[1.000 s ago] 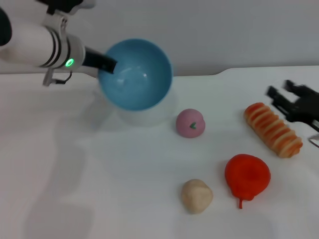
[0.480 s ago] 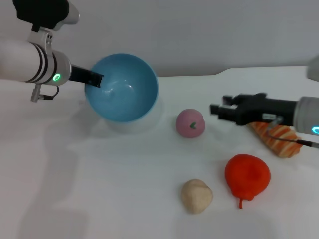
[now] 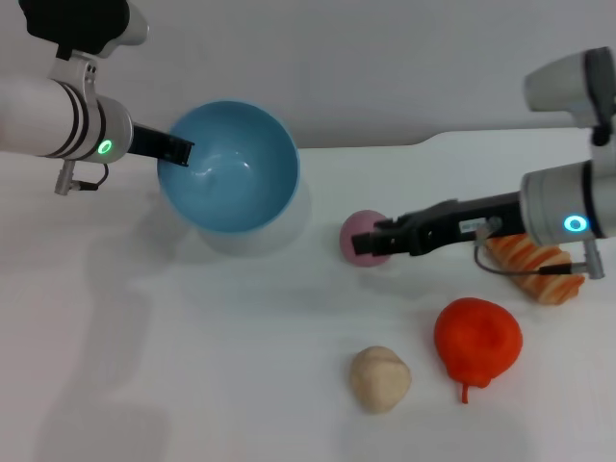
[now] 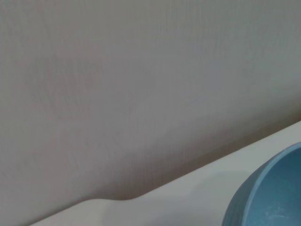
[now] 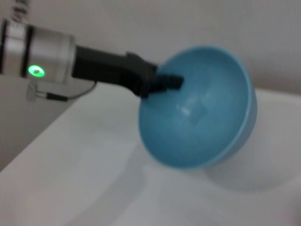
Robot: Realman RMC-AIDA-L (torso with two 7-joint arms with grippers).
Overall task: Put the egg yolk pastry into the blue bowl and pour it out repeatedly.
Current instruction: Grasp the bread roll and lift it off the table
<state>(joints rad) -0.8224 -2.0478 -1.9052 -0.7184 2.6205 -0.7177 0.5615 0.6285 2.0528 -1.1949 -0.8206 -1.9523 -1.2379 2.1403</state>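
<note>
Blue plastic catches the eye first: the blue bowl [image 3: 229, 166] hangs tilted above the worktop [image 3: 192, 366] near its far-left part, its mouth turned toward the middle, pinched at the rim by the left gripper [image 3: 177, 150], whose jaws are closed on it. The bowl is empty. The egg yolk pastry [image 3: 379, 378] lies untouched on the worktop toward the near edge, just beside a red fruit [image 3: 477, 339], so loading and pouring are, by the look of it, both left to do. The right gripper [image 3: 377, 241] reaches in from the right edge and sits at a pink ball [image 3: 358, 236] — its jaws are part open. A striped bread roll [image 3: 535, 265] lies under that arm. Open room spreads across the near-left of the worktop — ample for pouring — while the pastry's right side is crowded by the fruit.
</note>
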